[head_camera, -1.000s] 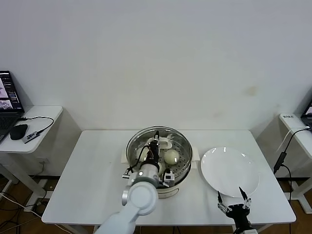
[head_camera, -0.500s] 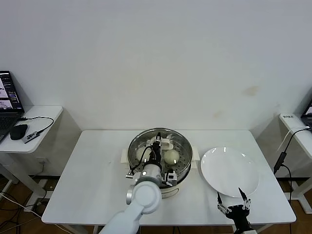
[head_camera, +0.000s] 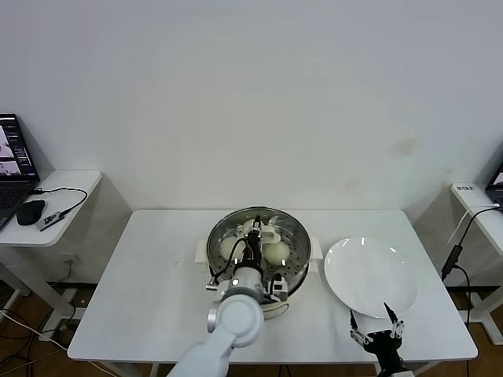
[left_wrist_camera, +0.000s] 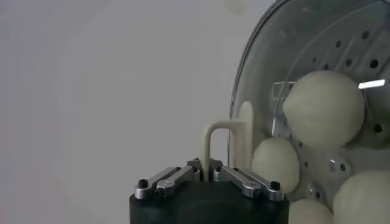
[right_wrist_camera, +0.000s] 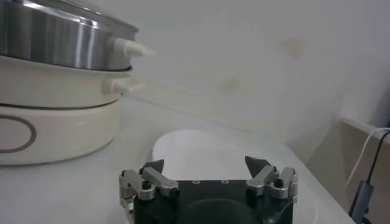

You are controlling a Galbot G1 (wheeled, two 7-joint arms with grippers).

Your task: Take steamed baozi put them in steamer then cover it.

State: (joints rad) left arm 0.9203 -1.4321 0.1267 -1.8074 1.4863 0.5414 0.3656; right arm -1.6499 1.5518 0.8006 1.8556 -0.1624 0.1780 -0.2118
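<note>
The steamer (head_camera: pixel 297 267), a shiny steel pot on a cream base, stands mid-table. Several off-white baozi (head_camera: pixel 276 252) lie on its perforated tray. My left gripper (head_camera: pixel 255 240) is over the pot, shut on the cream handle (head_camera: pixel 264 231) of the clear glass cover (head_camera: pixel 295 236), which lies over the pot. In the left wrist view my left gripper (left_wrist_camera: pixel 209 167) pinches the handle (left_wrist_camera: pixel 226 141), and the baozi (left_wrist_camera: pixel 323 108) show through the glass. My right gripper (head_camera: pixel 378 331) is open and empty at the table's front edge, also seen in the right wrist view (right_wrist_camera: pixel 210 167).
A flat white plate (head_camera: pixel 370 275) lies right of the steamer, just beyond my right gripper. In the right wrist view the steamer (right_wrist_camera: pixel 61 36) stands off to one side with the plate (right_wrist_camera: pixel 207 149) ahead. Side tables with laptops stand at both ends.
My left gripper has carried the cover a little to the right, so it now sits more squarely over the steamer. The right arm has not moved.
</note>
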